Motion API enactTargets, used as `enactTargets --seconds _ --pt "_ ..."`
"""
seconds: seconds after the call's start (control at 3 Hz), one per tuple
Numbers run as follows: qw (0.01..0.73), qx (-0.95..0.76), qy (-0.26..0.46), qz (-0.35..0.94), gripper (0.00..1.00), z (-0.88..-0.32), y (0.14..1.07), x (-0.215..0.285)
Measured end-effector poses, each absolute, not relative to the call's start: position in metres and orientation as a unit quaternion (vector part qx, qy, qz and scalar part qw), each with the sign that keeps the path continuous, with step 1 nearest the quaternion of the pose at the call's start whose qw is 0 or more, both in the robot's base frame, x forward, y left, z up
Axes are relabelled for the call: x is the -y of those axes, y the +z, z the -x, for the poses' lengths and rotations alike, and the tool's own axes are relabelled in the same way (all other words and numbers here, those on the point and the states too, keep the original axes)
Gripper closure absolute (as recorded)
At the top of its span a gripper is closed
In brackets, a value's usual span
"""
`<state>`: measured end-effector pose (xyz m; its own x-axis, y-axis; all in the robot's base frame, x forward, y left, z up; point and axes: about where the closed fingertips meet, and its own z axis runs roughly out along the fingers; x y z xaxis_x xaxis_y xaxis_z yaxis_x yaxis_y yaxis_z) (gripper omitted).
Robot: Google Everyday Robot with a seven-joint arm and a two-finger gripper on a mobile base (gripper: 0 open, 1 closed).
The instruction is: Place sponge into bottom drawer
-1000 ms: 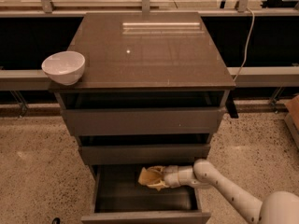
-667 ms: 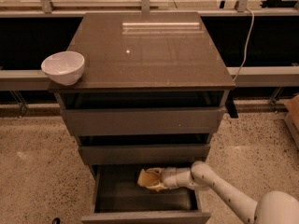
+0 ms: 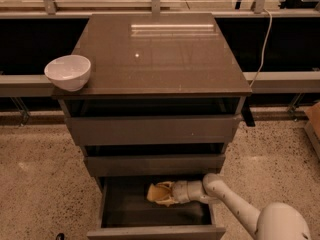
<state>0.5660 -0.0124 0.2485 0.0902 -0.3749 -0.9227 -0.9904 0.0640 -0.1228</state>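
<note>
1. A white bowl (image 3: 68,72) sits at the left edge of the cabinet top (image 3: 160,54), in the upper left of the frame, well apart from everything below.
2. The top drawer (image 3: 152,129) and the middle drawer (image 3: 155,164) are both slightly ajar. The middle one overhangs the back of the bottom drawer (image 3: 125,211), which is pulled out at the lower centre.
3. A pale cable (image 3: 264,39) hangs down at the upper right, behind the cabinet.
4. The arm (image 3: 235,206) reaches in from the lower right, under the middle drawer's front.
5. The gripper (image 3: 169,193) is inside the bottom drawer, right of its centre, clamped on the sponge (image 3: 158,193).
6. The sponge sticks out leftward from the gripper over the dark drawer floor. It looks crumpled, and its long axis cannot be told for sure.
</note>
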Motion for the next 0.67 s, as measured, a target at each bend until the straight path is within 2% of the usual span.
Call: enactTargets --seconds 0.67 --pt "0.446 -0.564 0.394 0.573 1.0 -0.558 0.208 0.015"
